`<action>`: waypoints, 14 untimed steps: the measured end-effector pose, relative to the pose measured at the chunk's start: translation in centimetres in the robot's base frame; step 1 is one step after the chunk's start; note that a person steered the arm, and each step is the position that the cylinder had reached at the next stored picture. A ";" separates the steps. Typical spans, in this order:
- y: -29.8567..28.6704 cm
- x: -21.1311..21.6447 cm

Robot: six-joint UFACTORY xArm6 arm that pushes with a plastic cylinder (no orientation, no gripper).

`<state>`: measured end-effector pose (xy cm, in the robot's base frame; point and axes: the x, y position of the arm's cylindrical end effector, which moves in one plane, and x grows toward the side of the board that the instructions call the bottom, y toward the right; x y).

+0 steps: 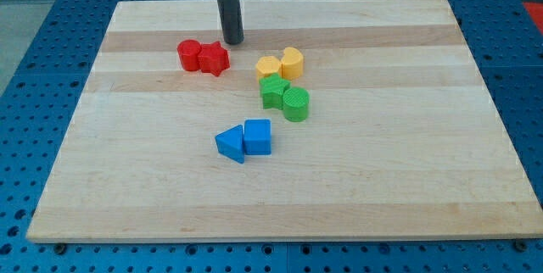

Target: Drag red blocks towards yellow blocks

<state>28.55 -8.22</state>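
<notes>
Straight dark grey rod, rounded tip (232,41).

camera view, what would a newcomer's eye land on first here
The dark rod comes down from the view's top, and my tip rests just above and to the right of the two red blocks, which sit side by side. Right of them huddle two yellow blocks, with two green blocks directly below. A pair of blue blocks sits lower on the pale wooden board.

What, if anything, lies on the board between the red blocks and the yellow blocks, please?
Nothing: in the camera view only bare wood separates the red blocks from the yellow blocks. My tip sits just above the red pair's right end.
</notes>
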 end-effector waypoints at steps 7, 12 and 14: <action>-8.1 5.1; -6.4 4.4; -5.2 4.1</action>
<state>32.68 -13.46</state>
